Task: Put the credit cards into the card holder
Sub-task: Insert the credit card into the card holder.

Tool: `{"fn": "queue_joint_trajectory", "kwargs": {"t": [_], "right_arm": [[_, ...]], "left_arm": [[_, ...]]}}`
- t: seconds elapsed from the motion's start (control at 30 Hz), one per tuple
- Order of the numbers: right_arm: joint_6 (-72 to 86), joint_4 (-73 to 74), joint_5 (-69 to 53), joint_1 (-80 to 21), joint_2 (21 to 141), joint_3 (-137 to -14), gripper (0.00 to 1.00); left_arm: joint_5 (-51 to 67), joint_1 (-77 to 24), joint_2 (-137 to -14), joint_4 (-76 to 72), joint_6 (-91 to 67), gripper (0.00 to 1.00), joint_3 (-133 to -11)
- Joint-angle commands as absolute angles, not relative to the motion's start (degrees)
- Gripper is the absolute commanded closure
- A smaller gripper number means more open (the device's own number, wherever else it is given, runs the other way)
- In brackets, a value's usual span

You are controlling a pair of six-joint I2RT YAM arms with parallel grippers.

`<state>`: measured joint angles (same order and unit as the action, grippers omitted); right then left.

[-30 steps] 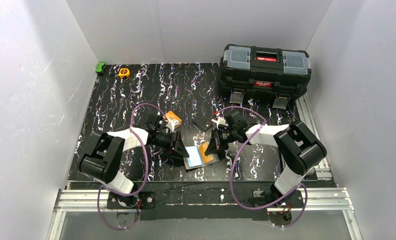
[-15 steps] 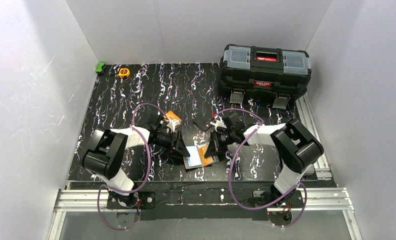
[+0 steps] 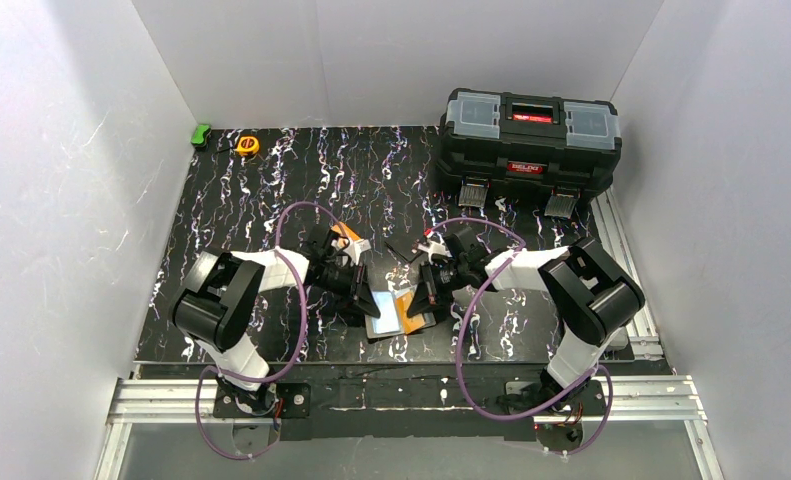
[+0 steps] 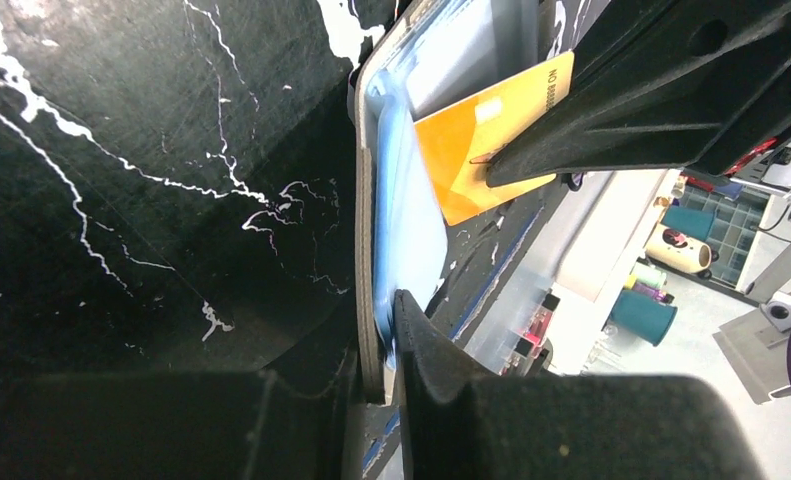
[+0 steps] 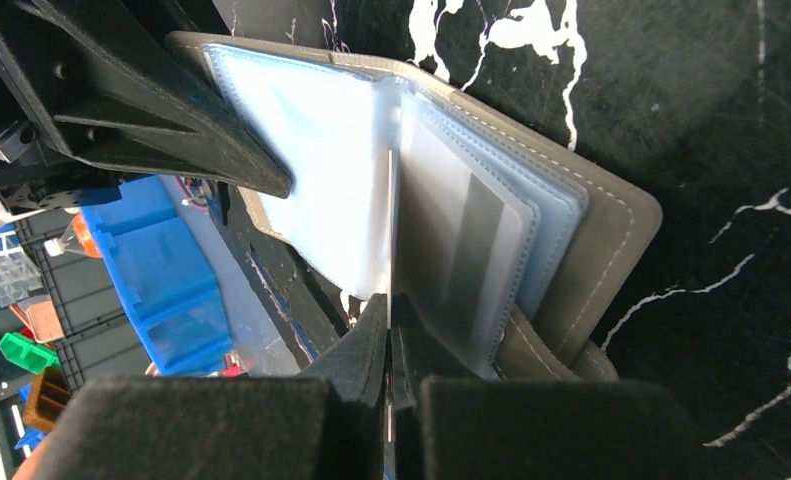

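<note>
Left fingers (image 4: 411,335), wider before, now tight on card holder's (image 5: 591,230) edge; right fingers (image 5: 369,345) tight on orange credit card.

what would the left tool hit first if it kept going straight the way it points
The card holder: its edge sits between the left tool fingers, so it would slide deeper along it. The right tool looks off-line, depth unclear.

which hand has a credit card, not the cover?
The right hand: it is shut on one orange credit card standing up from the open card holder. The left hand clamps the edge of the taupe cover instead.
</note>
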<state>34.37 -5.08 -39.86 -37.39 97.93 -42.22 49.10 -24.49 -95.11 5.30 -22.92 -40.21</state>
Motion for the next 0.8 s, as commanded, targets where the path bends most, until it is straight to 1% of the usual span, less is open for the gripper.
{"fn": "queue_joint_trajectory", "kwargs": {"t": [0.0,0.13,0.3,0.43,0.5,0.67,0.77], "right_arm": [[34.5,-6.9,-40.9,-35.7,97.1,-42.6,0.99],[36.5,-10.2,-43.2,-32.0,92.2,-40.6,0.99],[37.3,-13.9,-44.7,-31.3,81.8,-40.4,0.99],[37.0,-19.2,-42.0,-31.3,69.9,-38.2,0.99],[36.2,-19.3,-39.6,-31.3,64.7,-37.5,0.99],[32.8,-14.4,-34.7,-31.2,55.9,-39.8,0.99],[31.3,-12.4,-30.1,-31.1,51.8,-40.4,0.99]], "left_arm": [[50.0,-24.6,-94.2,8.3,-20.7,0.93,-42.4],[57.3,-24.6,-92.6,10.7,-19.5,0.96,-46.7],[68.3,-24.6,-90.6,17.8,-14.4,0.97,-58.4],[75.7,-24.6,-89.5,26.2,-9.6,0.97,-68.9],[78.5,-24.6,-89.5,30.7,-6.4,0.97,-74.2],[81.9,-24.6,-89.7,51.9,10.4,0.95,-89.5],[81.5,-24.6,-89.7,64.2,19.6,0.93,-95.0]]}}
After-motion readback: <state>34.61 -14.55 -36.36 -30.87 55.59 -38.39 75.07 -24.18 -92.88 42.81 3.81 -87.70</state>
